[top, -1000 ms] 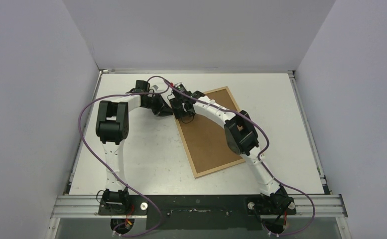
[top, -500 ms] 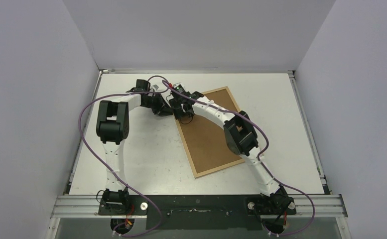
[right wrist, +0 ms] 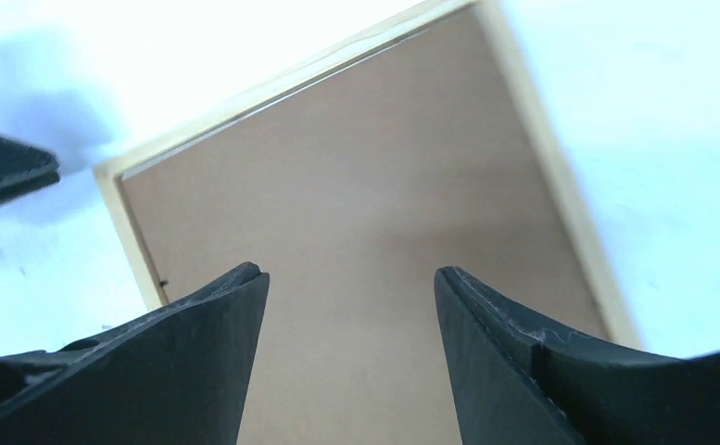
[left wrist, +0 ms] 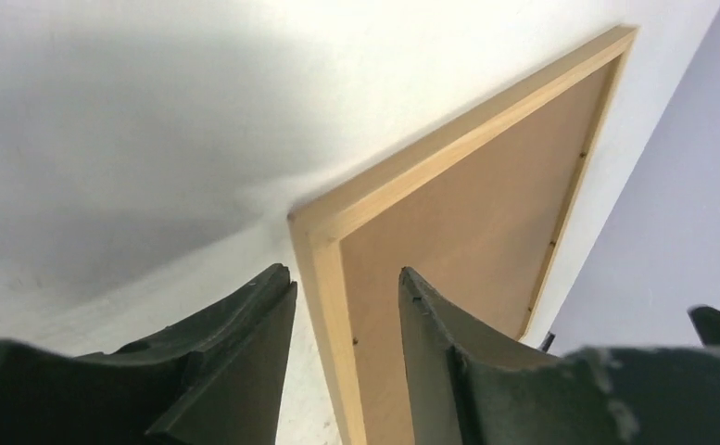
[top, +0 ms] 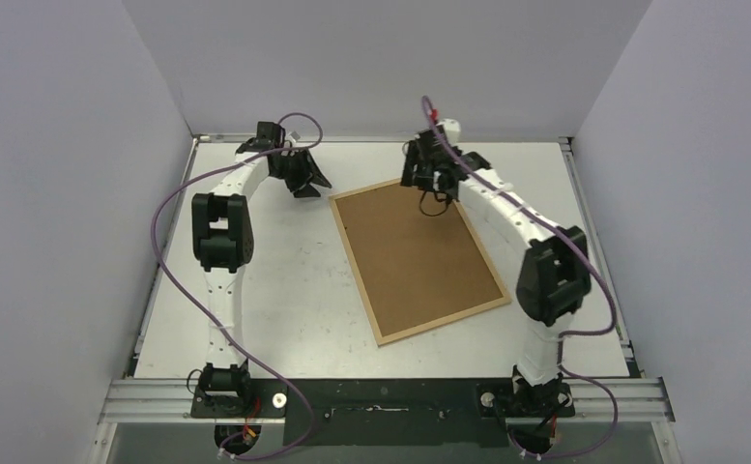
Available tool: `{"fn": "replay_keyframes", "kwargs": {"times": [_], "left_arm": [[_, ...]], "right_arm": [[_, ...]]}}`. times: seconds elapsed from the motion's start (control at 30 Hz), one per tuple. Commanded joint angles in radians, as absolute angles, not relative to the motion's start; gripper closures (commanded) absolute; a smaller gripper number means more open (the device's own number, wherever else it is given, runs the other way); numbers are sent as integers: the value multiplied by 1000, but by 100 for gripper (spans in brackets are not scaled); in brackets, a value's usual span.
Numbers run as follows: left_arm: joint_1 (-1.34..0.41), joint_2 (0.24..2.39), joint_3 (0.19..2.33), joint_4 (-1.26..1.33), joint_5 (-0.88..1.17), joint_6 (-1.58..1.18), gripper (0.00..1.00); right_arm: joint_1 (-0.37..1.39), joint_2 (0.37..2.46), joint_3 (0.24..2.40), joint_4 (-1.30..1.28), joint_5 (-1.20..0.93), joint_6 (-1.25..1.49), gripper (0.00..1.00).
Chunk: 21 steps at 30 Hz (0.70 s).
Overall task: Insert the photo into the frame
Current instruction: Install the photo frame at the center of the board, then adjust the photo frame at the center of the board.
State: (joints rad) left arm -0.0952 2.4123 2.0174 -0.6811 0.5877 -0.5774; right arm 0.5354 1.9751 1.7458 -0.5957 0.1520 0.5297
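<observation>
Pale wooden frame (left wrist: 458,141) around brown hardboard backing (top: 418,253), flat, askew

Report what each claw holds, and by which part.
Nothing is held. The left claw and right claw are both open and empty, clear of the frame.

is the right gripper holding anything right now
No, the right wrist view shows the right gripper open and empty, hovering over the brown backing panel set in the wooden frame.
</observation>
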Motion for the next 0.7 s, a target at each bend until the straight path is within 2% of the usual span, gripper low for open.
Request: {"fn": "replay_keyframes", "kwargs": {"times": [0.0,0.1,0.2,0.3,0.53,0.67], "left_arm": [[-92,2476,2177,-661,608,-522,51],[-107,2553,2296,-653,592,-459,40],[-130,2616,2368,-636,602,-408,34],[-152,2664,2407,-619,624,-369,30],[-158,2672,2361,-585,755,-333,30],[-157,2647,2314,-595,753,-307,31]], "right_arm": [[433,1759,1579,-652,222,676,32],[332,1644,1448,-755,217,720,27],[259,1551,1325,-827,223,722,16],[185,1480,1203,-862,166,740,9],[20,1406,1014,-870,-66,801,3],[-60,1398,910,-862,-161,830,3]]}}
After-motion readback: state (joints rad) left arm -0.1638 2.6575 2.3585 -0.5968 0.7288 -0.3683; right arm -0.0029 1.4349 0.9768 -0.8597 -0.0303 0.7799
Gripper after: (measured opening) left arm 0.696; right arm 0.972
